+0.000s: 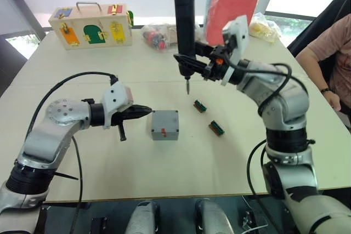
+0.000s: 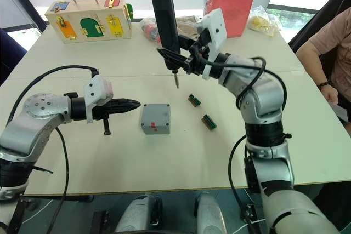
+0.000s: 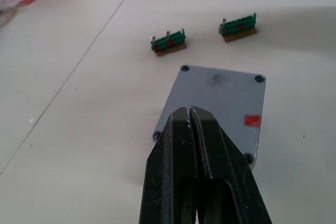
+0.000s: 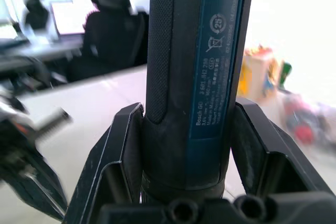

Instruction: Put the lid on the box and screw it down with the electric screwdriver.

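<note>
The grey box (image 1: 164, 126) stands closed in the middle of the table, a small red mark near its front edge. The lid (image 3: 220, 93) lies flat on top of it, with a hole at each corner. My left gripper (image 1: 150, 111) is shut with nothing in it; its tips hover just at the box's left edge. My right gripper (image 1: 189, 60) is shut on the electric screwdriver (image 1: 185, 15), gripping its lower end. The black tool stands upright, bit pointing down. Its bit hangs in the air behind the box and a little to its right.
Two small green connector blocks (image 1: 200, 106) (image 1: 216, 129) lie right of the box. At the back stand a wooden box with coloured doors (image 1: 90, 26), plastic bags (image 1: 156, 35) and a red pack (image 1: 235, 4). A person (image 1: 329, 53) sits at the table's right edge.
</note>
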